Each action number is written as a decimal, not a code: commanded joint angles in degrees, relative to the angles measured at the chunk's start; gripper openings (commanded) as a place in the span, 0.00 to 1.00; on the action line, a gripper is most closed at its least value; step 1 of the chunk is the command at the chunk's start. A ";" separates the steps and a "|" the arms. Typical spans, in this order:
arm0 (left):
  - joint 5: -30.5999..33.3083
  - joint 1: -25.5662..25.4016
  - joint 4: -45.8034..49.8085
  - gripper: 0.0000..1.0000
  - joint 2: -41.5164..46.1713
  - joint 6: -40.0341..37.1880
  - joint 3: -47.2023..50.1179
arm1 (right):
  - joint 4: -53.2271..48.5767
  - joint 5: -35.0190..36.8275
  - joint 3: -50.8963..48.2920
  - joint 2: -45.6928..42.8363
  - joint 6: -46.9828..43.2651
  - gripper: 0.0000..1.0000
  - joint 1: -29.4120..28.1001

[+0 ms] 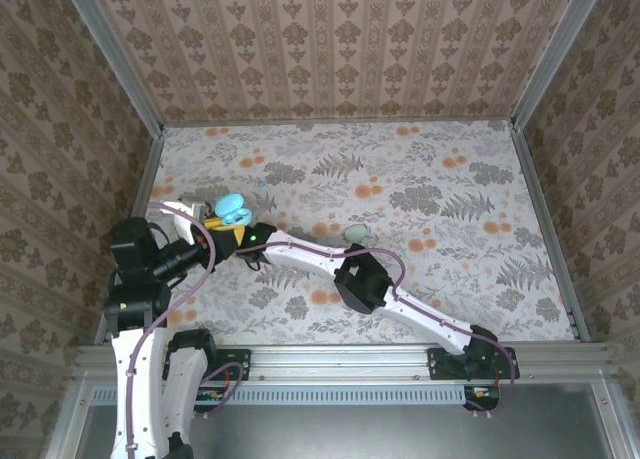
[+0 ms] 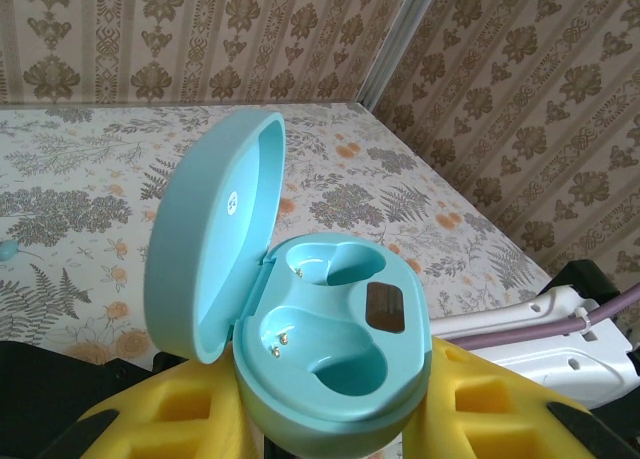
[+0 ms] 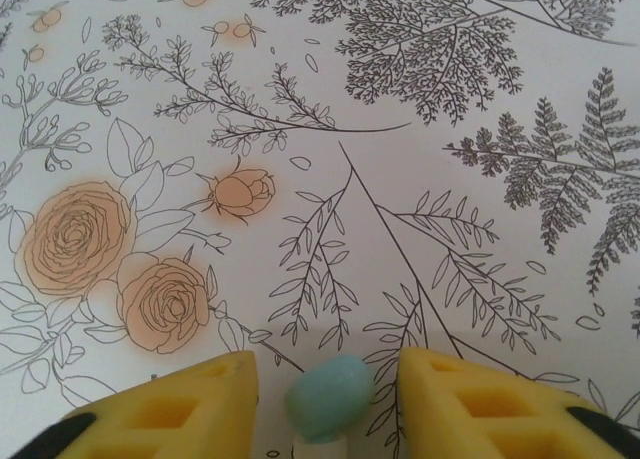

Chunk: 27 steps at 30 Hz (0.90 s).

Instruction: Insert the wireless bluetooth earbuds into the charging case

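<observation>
Left gripper (image 2: 325,409) clamps the open charging case (image 2: 300,329). Well below the case, the right gripper (image 3: 328,364) flanks an earbud (image 3: 328,399) narrowly, not touching; its long axis runs along the gripper, rounded end outward.

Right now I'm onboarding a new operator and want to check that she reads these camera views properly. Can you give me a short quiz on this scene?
1. What sits between the fingertips of the right gripper?
2. True or false: the lid of the charging case is closed.
3. How many earbuds sit in the case's two wells? A) none B) one C) two

Key
1. A pale blue earbud, with a gap showing on either side of it.
2. False. The lid stands open, and the left gripper holds the case.
3. A. Both wells are empty.
</observation>
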<state>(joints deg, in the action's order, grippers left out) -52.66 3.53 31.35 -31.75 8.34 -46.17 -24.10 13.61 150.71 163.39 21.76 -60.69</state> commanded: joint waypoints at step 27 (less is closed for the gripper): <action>-0.78 -2.94 -17.60 0.08 -5.46 4.27 8.52 | 31.03 -9.89 -73.60 -47.22 21.57 0.18 15.89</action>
<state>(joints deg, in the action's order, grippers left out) -53.08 2.55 21.10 -35.33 10.85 -39.05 -0.45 5.54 82.32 123.66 39.16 -46.17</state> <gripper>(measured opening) 0.323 0.181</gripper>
